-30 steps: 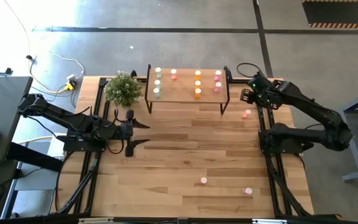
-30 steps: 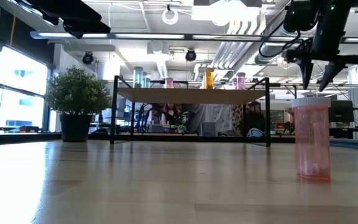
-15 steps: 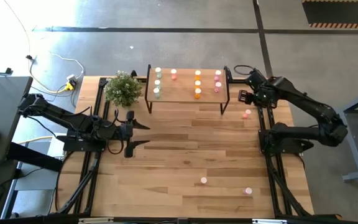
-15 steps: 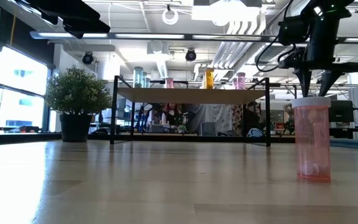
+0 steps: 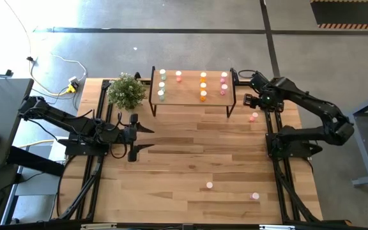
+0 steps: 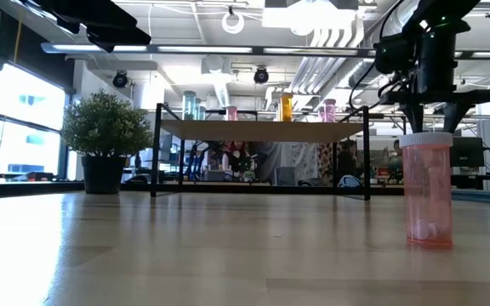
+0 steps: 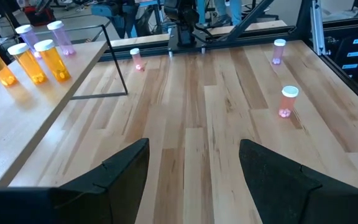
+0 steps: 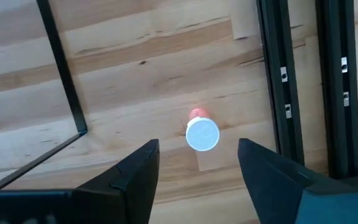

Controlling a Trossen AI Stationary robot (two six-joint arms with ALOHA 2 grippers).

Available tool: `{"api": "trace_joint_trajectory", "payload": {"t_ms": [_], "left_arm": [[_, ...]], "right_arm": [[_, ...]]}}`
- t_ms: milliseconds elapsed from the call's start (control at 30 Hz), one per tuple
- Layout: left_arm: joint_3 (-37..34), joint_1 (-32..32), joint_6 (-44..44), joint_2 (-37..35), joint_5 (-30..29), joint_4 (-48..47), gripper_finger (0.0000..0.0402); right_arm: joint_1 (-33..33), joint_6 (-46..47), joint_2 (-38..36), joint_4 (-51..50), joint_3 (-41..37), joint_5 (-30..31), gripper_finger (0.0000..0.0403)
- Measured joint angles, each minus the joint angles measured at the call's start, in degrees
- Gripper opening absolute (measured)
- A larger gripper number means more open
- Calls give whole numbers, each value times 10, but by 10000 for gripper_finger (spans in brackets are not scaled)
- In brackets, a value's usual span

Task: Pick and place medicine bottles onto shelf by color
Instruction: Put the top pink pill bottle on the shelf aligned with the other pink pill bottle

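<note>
Three bottles are left on the tabletop point(image 5: 190, 160) in your high view: a pink bottle point(image 5: 254, 117) just off the shelf's point(image 5: 190, 97) right end, with the right claw point(image 5: 255, 97) above it, and two pink-toned ones point(image 5: 209, 186) near the front edge, while about ten already stand on the shelf in colour columns. From your right wrist view that claw point(image 8: 197, 163) is spread and empty, still above the upright bottle's pale cap point(image 8: 202, 135). Your left wrist view shows the left claw point(image 7: 194, 168) open, holding nothing, waiting well apart from them.
</note>
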Motion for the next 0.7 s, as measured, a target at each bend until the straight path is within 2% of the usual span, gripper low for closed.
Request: {"api": "trace_joint_trajectory", "payload": {"t_ms": [167,400,700], "left_arm": [[0,0,-2,0,0,0,241],[0,0,-6,0,-2,0,241],[0,0,-6,0,-2,0,241]], "right_arm": [[-14,11,0,2,-6,-23,206],[-36,11,0,29,-53,-44,204],[-36,11,0,62,-85,-42,204]]}}
